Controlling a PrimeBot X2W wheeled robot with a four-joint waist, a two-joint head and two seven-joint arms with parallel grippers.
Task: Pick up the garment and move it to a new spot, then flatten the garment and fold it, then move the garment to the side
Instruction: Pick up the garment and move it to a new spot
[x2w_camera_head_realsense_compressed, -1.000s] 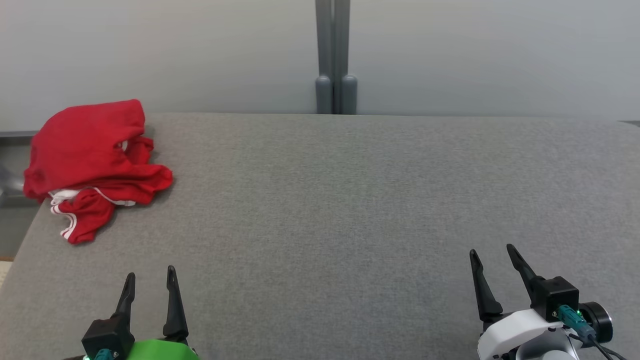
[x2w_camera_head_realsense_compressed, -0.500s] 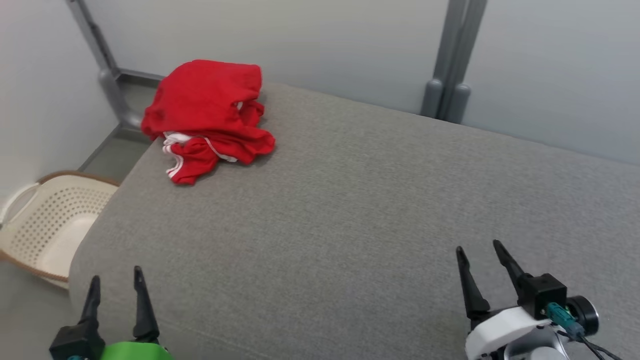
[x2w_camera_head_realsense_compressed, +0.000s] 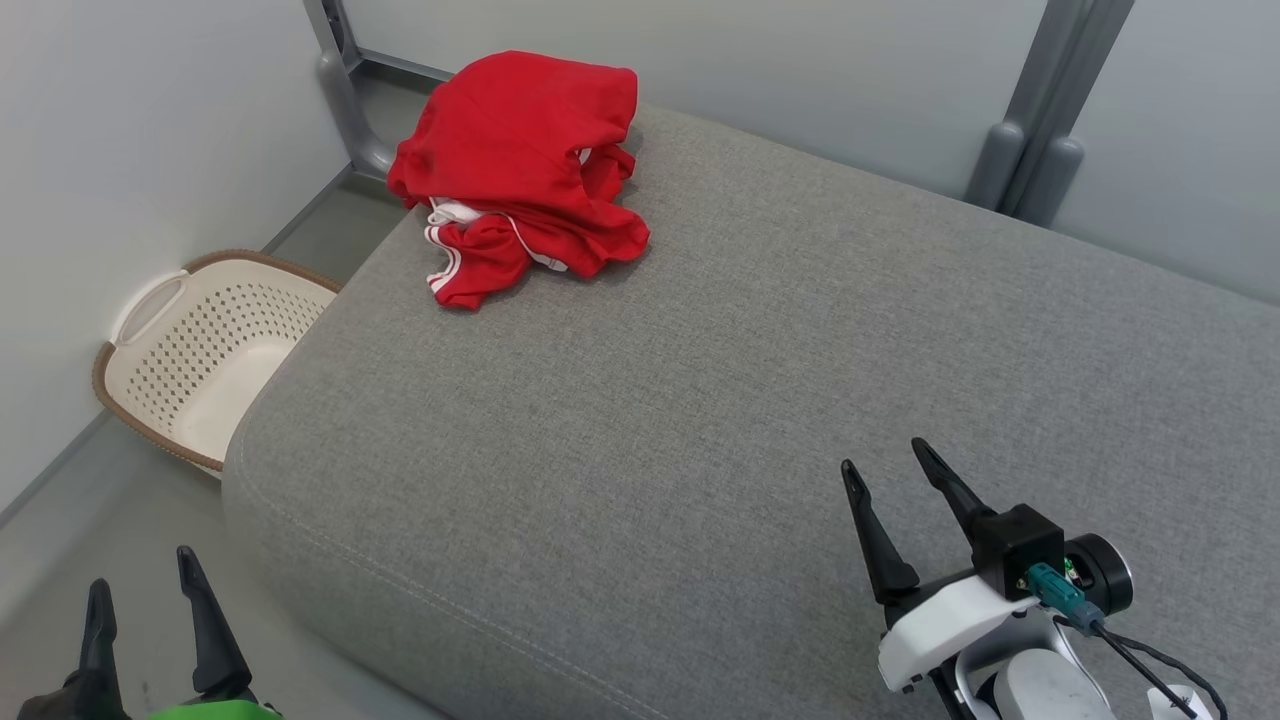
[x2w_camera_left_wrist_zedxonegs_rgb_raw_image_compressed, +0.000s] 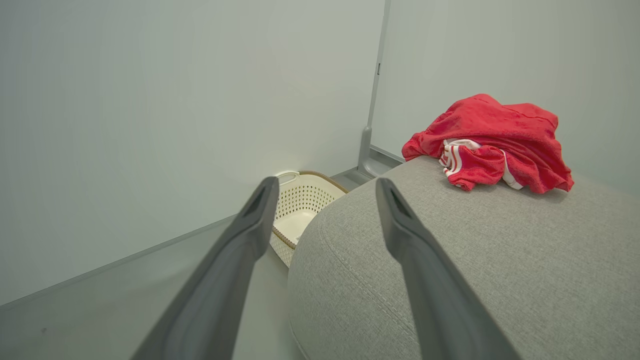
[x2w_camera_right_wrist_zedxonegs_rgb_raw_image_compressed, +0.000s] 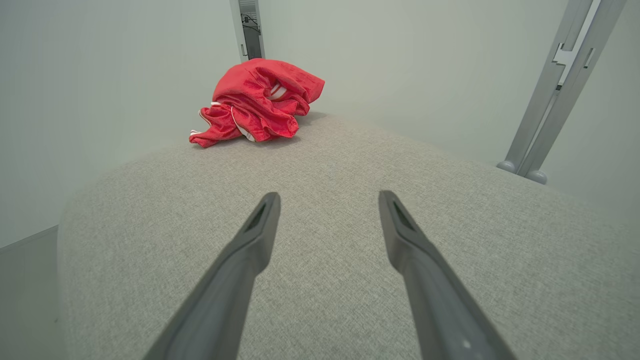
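Grey cushion holds a crumpled red garment; left gripper and right gripper spread wide

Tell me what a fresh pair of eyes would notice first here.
The red garment, crumpled with white trim showing, sits at the far left corner of the grey cushion. A cream basket stands on the floor beside that cushion's left end. The left gripper and right gripper both hang open and empty, well short of the garment.
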